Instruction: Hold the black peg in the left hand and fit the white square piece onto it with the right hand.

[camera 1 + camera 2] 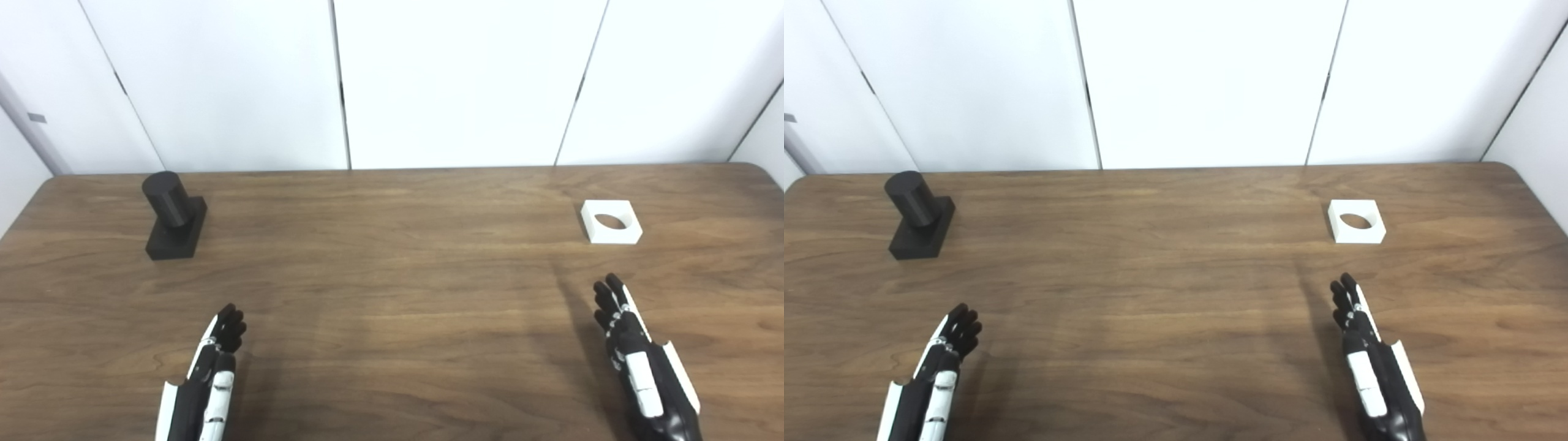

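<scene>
Nearest the camera, the left black-and-white robot hand comes in at about seven o'clock, edge-on above the brown wood-grain table, its fingers stretched forward and lying close together, with nothing in it. The right black-and-white robot hand comes in at about five o'clock, also edge-on and empty, with its dark fingertips pointing toward the far side of the table. From this edge-on angle the thumbs are hard to make out, but both hands look released rather than clenched. The two hands are well apart from each other, with a wide stretch of bare wood between them.

Farther back, at about two o'clock, the flat white square piece with a round hole through its middle lies on the table, beyond the right hand's fingertips and apart from them. At about ten o'clock, well apart from the white piece, the black cylindrical peg on a black rectangular base stands upright on the table, beyond the left hand and not touched by it.

Farthest back, along twelve o'clock, plain white wall panels with thin dark seams rise behind the table's far edge.
</scene>
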Controlling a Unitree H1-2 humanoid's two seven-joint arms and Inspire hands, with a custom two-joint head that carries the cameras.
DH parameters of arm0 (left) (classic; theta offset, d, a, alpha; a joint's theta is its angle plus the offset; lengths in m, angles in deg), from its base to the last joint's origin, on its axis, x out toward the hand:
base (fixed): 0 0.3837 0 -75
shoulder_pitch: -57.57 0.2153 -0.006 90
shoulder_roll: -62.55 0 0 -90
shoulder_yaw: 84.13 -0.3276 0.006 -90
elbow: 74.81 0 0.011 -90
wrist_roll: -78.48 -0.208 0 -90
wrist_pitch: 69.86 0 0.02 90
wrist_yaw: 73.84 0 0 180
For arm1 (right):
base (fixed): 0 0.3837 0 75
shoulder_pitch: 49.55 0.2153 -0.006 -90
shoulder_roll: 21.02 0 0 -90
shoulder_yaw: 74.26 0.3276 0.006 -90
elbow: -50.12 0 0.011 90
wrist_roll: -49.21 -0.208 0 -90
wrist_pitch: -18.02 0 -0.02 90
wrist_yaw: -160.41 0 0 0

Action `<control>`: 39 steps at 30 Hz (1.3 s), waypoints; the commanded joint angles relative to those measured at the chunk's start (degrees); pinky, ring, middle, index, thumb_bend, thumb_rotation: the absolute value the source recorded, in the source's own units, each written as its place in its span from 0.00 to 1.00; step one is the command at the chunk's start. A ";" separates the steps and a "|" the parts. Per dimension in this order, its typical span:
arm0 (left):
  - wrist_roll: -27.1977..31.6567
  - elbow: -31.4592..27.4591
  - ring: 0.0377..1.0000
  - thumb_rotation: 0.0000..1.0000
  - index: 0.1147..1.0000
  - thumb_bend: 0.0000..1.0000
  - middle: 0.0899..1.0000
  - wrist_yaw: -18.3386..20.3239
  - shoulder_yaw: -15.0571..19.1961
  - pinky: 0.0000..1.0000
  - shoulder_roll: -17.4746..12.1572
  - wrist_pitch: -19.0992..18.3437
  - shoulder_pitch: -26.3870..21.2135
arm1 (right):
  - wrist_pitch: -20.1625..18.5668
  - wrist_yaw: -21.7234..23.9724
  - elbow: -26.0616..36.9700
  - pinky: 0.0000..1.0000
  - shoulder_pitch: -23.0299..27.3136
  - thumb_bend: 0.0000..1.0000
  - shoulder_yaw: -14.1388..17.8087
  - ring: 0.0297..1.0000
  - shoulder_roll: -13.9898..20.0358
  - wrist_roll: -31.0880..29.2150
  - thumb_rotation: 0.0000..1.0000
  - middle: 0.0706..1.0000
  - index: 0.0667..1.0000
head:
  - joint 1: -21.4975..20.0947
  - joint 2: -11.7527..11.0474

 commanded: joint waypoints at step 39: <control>-4.97 5.67 0.86 0.61 0.86 0.48 0.87 -3.22 -4.59 0.79 4.86 5.61 -2.56 | 9.91 2.67 -10.63 1.00 2.27 0.62 2.64 1.00 1.33 -4.06 1.00 1.00 1.00 | 22.41 -12.89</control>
